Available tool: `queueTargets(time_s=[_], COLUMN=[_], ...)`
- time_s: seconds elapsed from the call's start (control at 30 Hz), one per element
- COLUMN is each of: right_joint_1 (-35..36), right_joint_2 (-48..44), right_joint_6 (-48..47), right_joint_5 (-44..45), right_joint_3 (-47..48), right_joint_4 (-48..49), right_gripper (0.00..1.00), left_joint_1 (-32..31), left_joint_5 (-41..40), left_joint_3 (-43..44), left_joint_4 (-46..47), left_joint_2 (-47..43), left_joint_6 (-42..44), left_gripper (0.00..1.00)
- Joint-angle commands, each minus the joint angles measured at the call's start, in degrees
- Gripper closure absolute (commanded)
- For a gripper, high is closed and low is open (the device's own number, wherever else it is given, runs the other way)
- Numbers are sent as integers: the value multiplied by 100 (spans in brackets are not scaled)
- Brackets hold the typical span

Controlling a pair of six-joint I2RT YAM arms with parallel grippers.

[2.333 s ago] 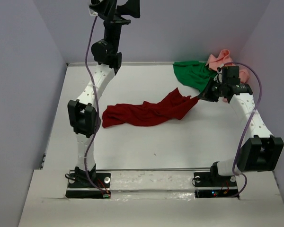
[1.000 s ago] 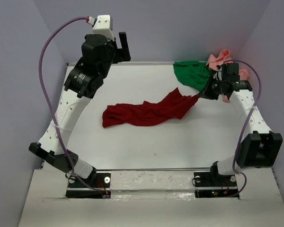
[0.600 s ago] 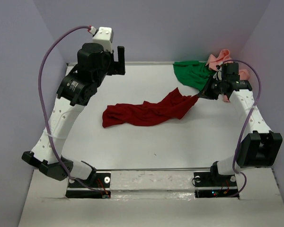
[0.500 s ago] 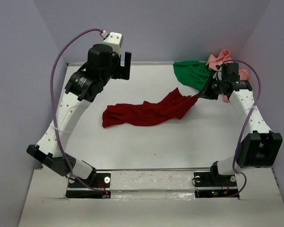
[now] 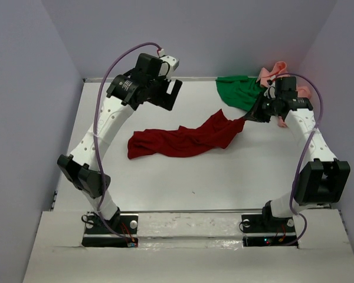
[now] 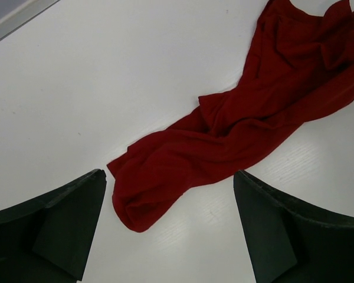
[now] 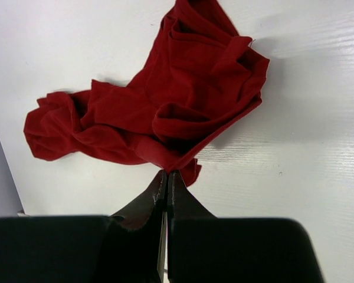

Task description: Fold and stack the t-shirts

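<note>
Swung down from the back wall, my left pincer (image 5: 172, 94) hangs wide apart over the loose end of the dark red t-shirt (image 5: 183, 140) on the table (image 5: 224, 177), my right pincer (image 5: 248, 117) clamping its other corner, presumably to spread it.

The right hand (image 5: 248, 117) pinches an end of the dark red t-shirt (image 5: 183, 140), the left hand (image 5: 171, 94) hovering open.
</note>
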Motion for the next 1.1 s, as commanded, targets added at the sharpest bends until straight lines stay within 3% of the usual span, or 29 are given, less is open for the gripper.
queueTargets(time_s=[0.0, 0.17, 0.33, 0.53, 0.7, 0.93, 1.07], right_joint_1=[-37, -37, -37, -37, -37, -37, -37], right_joint_2=[-28, -63, -19, -1, -45, -54, -46], right_joint_6=[-90, -134, -222, -222, -196, -169, -187], right_joint_5=[-204, -257, -283, -389, -433, -477, -476], right_joint_3=[237, 184, 237, 167, 52, -18, -44], right_joint_4=[307, 343, 334, 334, 325, 325, 316], right_gripper=[100, 100, 100, 100, 100, 100, 100], left_joint_1=[-77, -165, -156, -113, 81, 230, 266], left_joint_5=[470, 488, 277, 927, 1365, 1683, 1973], left_joint_3=[612, 762, 489, 973, 508, 491, -27], left_joint_4=[-564, -1065, -916, -750, -635, -661, -635], left_joint_2=[201, 746, 1044, 1695, 1774, 2020, 2012], left_joint_6=[473, 825, 1080, 1090, 1098, 1063, 1107], left_gripper=[1, 3, 4, 1, 3, 5, 7])
